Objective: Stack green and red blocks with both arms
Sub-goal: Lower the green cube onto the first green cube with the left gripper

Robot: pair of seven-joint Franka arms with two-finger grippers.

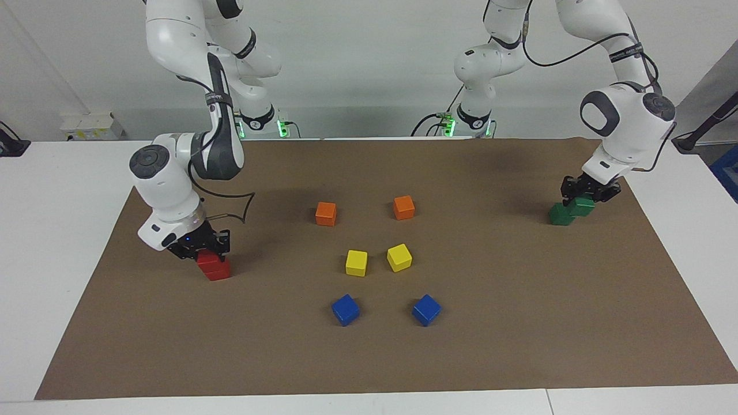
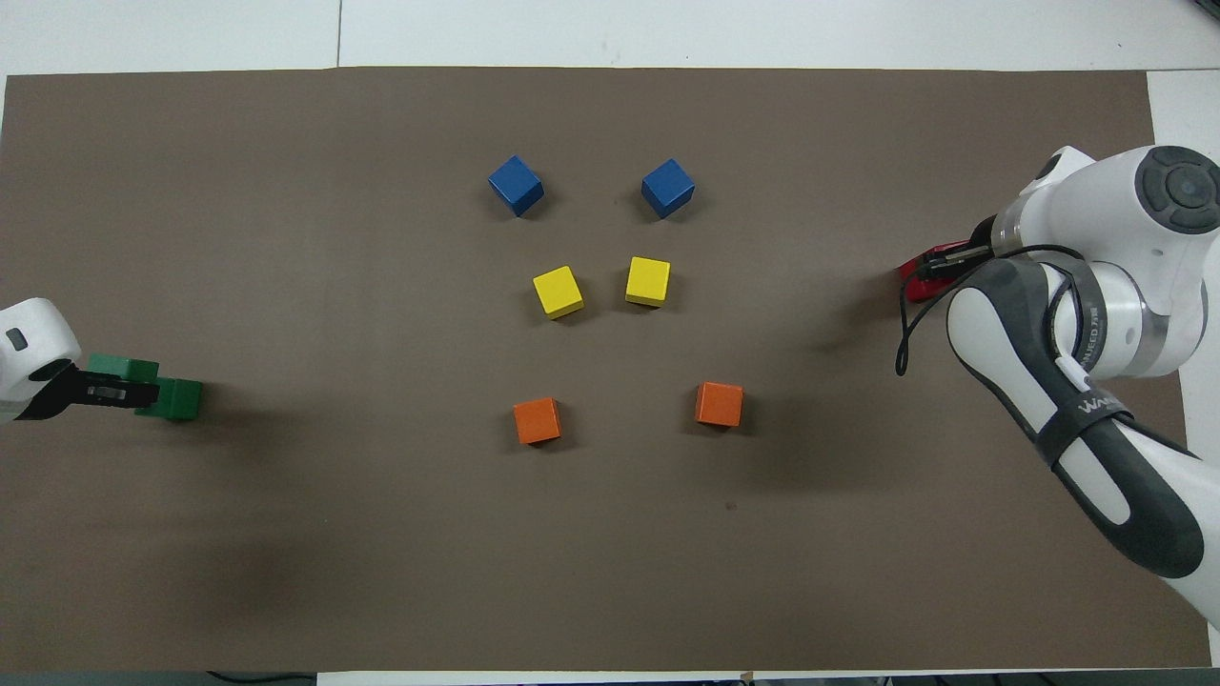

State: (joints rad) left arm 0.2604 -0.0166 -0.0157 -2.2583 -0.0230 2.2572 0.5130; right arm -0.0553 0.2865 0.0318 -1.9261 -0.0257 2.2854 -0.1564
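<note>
Both stacks look nearly made, neither released. At the right arm's end of the brown mat, the right gripper grips the upper red block, seemingly resting on the lower red block. The left gripper holds one green block partly over the other green block, offset, not yet squared.

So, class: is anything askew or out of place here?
The held green block sits off-centre over the lower green block, not squarely above it. The red pair looks roughly aligned. Nothing is spilled or damaged.
</note>
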